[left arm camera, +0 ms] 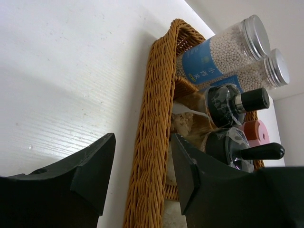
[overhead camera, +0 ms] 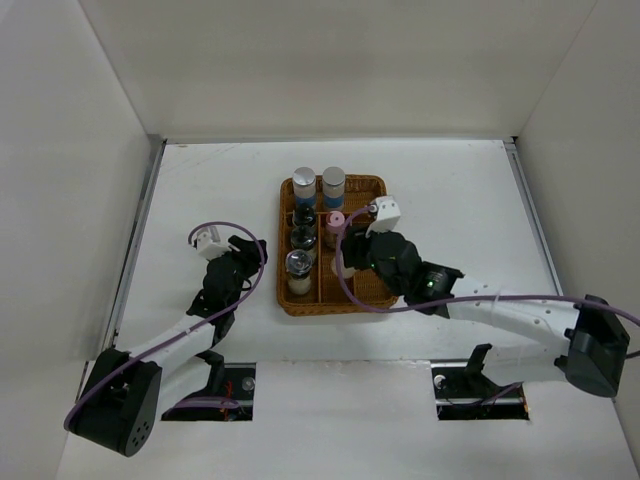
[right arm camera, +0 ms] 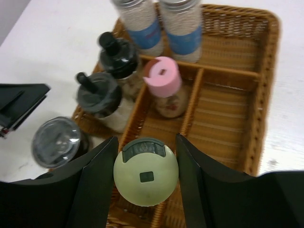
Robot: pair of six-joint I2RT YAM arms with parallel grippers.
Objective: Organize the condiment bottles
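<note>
right gripper [right arm camera: 146,139] clamps the yellow-capped bottle [right arm camera: 146,172] over the wicker tray [right arm camera: 266,71], middle column, 6 o'clock of the pink-capped bottle [right arm camera: 164,78]. lower it straight, clear of the dividers [right arm camera: 192,102]. left gripper [left arm camera: 142,142] jaws wide, empty, at tray's 9 o'clock.

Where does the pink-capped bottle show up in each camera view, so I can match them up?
Top external: pink-capped bottle stands in the wicker tray, near its middle.
Left wrist: right of centre, partly hidden behind the black-capped bottles.
Right wrist: centre, just beyond the yellow-capped bottle.
Shared landmark: the two silver-capped bottles with blue bands, at the tray's far end.
</note>
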